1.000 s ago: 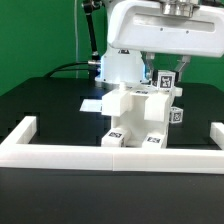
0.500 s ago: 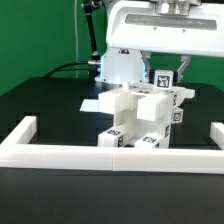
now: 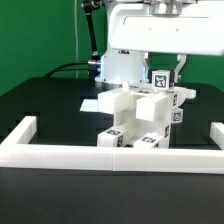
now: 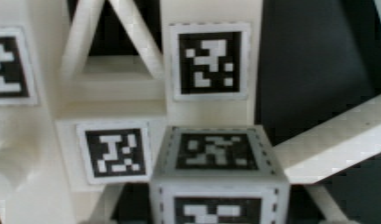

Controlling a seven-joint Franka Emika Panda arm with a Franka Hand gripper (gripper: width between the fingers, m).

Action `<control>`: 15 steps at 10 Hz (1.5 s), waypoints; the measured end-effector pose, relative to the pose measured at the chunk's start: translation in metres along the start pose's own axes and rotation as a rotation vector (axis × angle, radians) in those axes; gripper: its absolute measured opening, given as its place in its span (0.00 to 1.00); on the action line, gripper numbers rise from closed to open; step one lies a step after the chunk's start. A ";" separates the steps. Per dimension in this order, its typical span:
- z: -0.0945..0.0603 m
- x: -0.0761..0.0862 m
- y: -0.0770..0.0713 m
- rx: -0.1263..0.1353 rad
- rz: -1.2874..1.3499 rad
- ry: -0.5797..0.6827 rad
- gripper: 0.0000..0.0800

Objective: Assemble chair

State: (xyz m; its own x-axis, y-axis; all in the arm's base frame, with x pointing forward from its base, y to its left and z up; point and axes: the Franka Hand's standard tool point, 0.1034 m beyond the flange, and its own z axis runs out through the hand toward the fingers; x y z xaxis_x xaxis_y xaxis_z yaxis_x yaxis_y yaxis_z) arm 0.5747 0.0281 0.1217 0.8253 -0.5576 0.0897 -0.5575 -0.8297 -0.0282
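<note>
Misalignment is the main worry. The chair (image 3: 140,112), a part-built cluster of white tagged blocks, stands inside the border frame (image 3: 60,153), close against the frame's front rail and toward the exterior view's right of the frame's middle. The gripper (image 3: 166,72) hangs above the frame's inside, directly over the chair's tallest tagged piece (image 3: 163,78), with a dark finger showing on either side of it. The fingers pinch that piece. The wrist view is filled with tagged faces (image 4: 212,60) and shows the fingers against both sides of the piece. If the piece is pressed down off-line, it could jam, or tip the loose assembly against the frame's rail.
</note>
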 end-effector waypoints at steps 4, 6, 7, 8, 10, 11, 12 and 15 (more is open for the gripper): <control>0.001 0.001 0.000 0.015 0.266 -0.006 0.36; 0.001 0.000 -0.001 0.022 0.424 -0.014 0.36; 0.001 0.000 -0.001 0.024 0.479 -0.018 0.36; 0.001 0.000 -0.001 0.030 0.556 -0.027 0.36; 0.001 -0.001 -0.002 0.032 0.558 -0.027 0.36; 0.001 -0.001 -0.002 0.032 0.520 -0.027 0.49; 0.001 -0.001 -0.002 0.032 0.519 -0.027 0.67; 0.001 -0.004 -0.006 0.035 0.276 -0.023 0.80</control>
State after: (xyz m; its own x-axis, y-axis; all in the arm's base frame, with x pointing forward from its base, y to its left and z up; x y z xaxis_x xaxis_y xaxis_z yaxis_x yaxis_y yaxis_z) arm 0.5749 0.0352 0.1203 0.6444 -0.7629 0.0515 -0.7586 -0.6463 -0.0824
